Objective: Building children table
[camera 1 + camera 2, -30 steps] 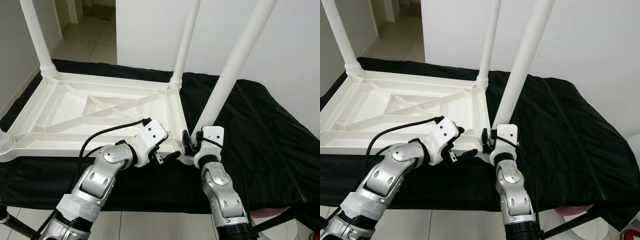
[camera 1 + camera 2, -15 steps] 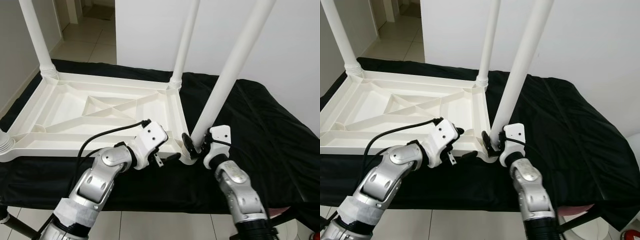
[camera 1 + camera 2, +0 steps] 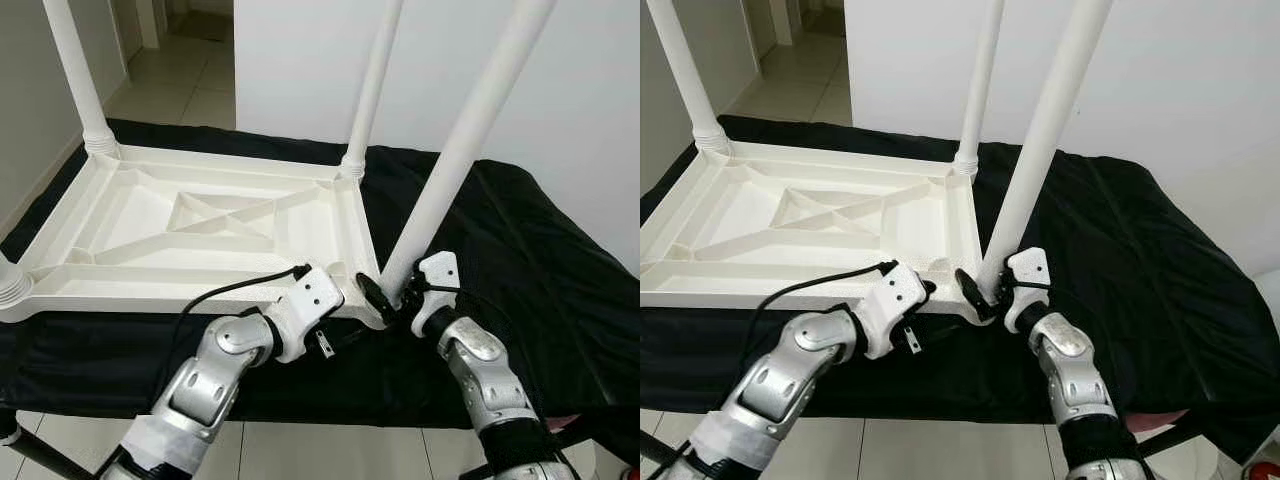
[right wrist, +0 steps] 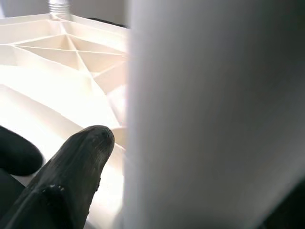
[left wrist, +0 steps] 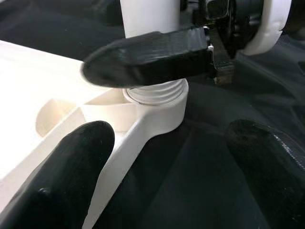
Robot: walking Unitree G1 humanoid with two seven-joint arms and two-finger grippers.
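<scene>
In the left eye view an upturned white plastic table top [image 3: 200, 225] lies on a black cloth [image 3: 520, 250] across the middle of the frame, ribbed underside up. Three legs stand in its far and left corner sockets. The fourth leg [image 3: 455, 165] rises from the near right corner socket [image 3: 375, 310], low centre, and runs toward the upper right. The right gripper [image 3: 385, 295] clasps the base of this leg just above the socket, one black finger showing on the leg's left side. The left gripper [image 3: 345, 335] sits just left of the socket, beside the table's near edge.

In the left wrist view the left gripper's fingers [image 5: 66, 181] are spread wide and hold nothing; the socket and the leg's threaded end [image 5: 155, 93] lie straight ahead between them, threads partly exposed.

In the right wrist view the leg fills the right half, with one finger [image 4: 71, 167] at its side.

The leg's long axis is about in line with the socket's axis; the right gripper, nearer, probably doesn't need to square it before turning.
</scene>
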